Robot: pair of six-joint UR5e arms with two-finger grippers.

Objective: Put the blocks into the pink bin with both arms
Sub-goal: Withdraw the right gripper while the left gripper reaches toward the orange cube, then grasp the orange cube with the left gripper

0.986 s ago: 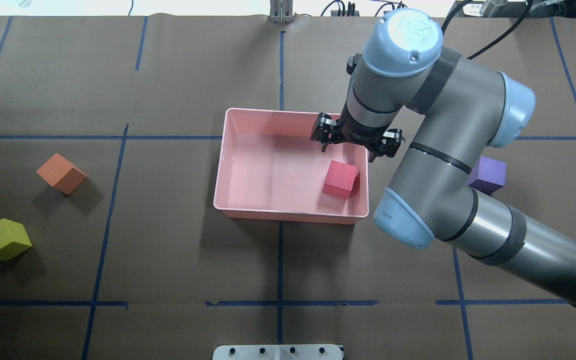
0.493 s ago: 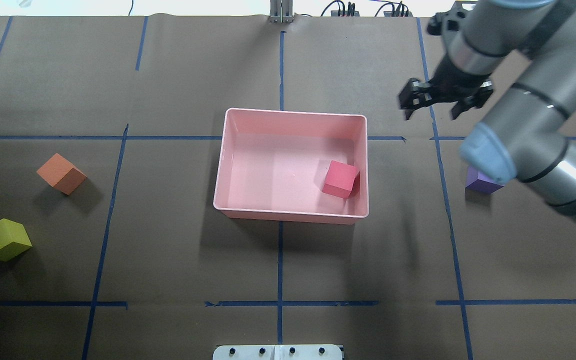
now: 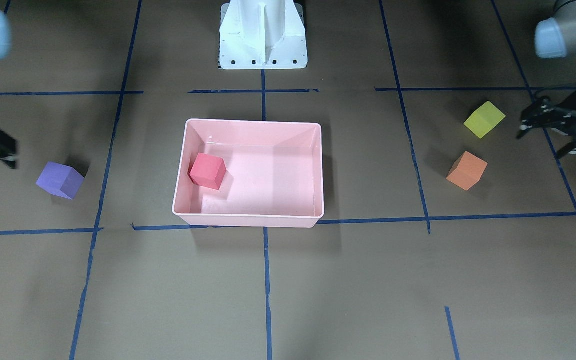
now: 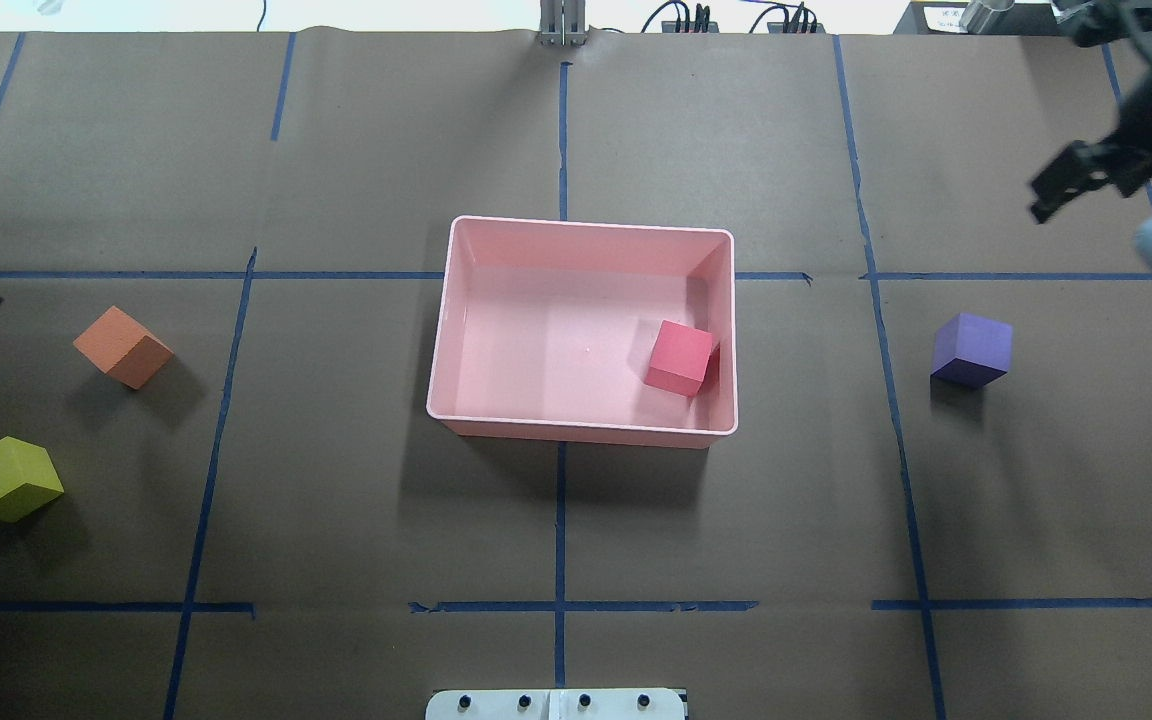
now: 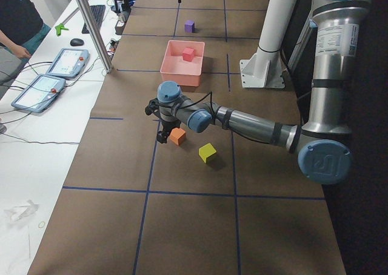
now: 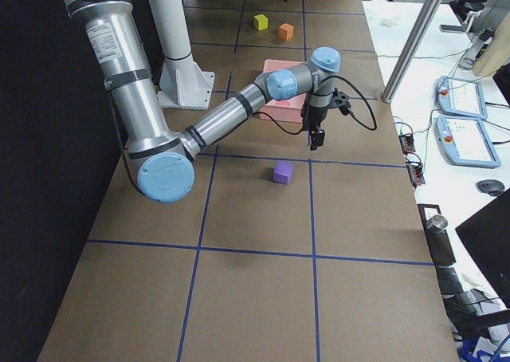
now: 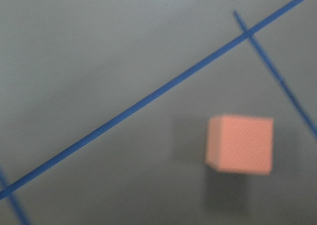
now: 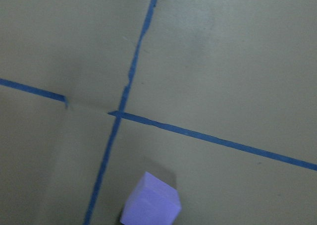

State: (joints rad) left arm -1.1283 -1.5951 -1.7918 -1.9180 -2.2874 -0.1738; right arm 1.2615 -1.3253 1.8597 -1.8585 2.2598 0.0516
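The pink bin [image 4: 456,330] stands mid-table and also shows in the front view [image 3: 318,170]. A red block [image 4: 681,357] lies in its right end. The purple block [image 4: 972,350] lies right of the bin and shows in the right wrist view [image 8: 151,202]. The orange block [image 4: 123,346] and yellow-green block [image 4: 7,479] lie at the left. My right gripper [image 4: 1076,185] hangs open and empty, beyond and right of the purple block. My left gripper [image 3: 543,135] is open and empty, just outboard of the orange block [image 3: 467,171], which shows in its wrist view [image 7: 240,143].
The white pedestal base [image 3: 263,35] stands at the robot's side of the table. Blue tape lines cross the brown table cover. Operators' tablets [image 5: 57,75] and a metal post [image 5: 91,26] stand along the far edge.
My right arm has swung up and away from the bin to the far right, leaving the red block inside. My left gripper has come into view at the left edge near the orange block.
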